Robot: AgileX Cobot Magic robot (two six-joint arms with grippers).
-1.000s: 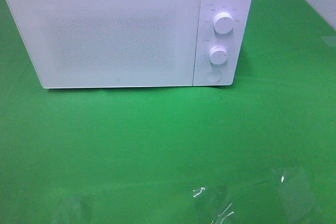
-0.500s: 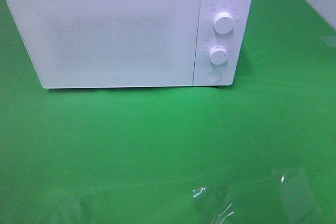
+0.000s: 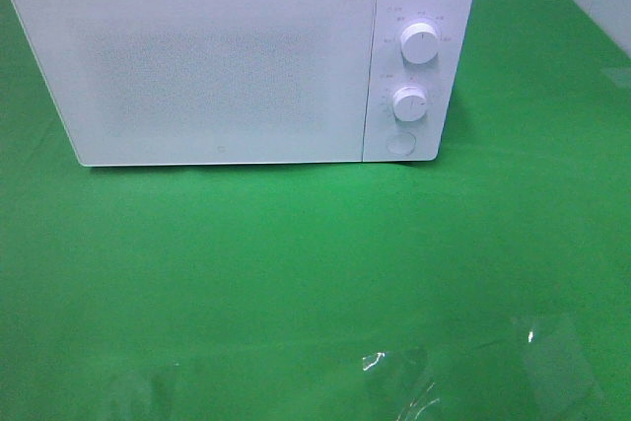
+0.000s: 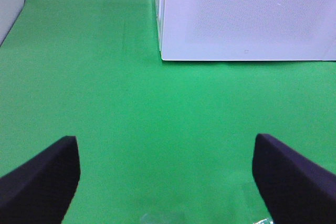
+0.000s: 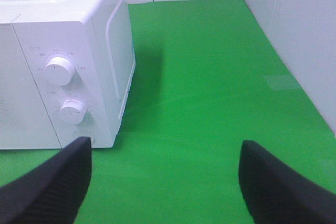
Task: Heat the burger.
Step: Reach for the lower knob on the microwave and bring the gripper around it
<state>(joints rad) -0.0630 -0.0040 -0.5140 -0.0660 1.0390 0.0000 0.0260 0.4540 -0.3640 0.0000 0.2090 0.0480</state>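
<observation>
The left jaws are wide apart, with only green tabletop (image 4: 157, 108) between them. Past them stands a white microwave (image 3: 227, 56) with its door shut. A top knob (image 3: 420, 43) and a lower knob (image 3: 409, 103) sit on its right side. The right jaws are wide apart too, holding nothing. The burger shows in no view, so I cannot tell where it lies from the jaws.

Nothing legible — only tiny grey marks ringed around the upper dial (image 3: 420, 43) and lower dial (image 3: 408, 104) of the white microwave (image 3: 227, 66), plus a small emblem (image 3: 219, 156) low on its door, too blurred to read.
</observation>
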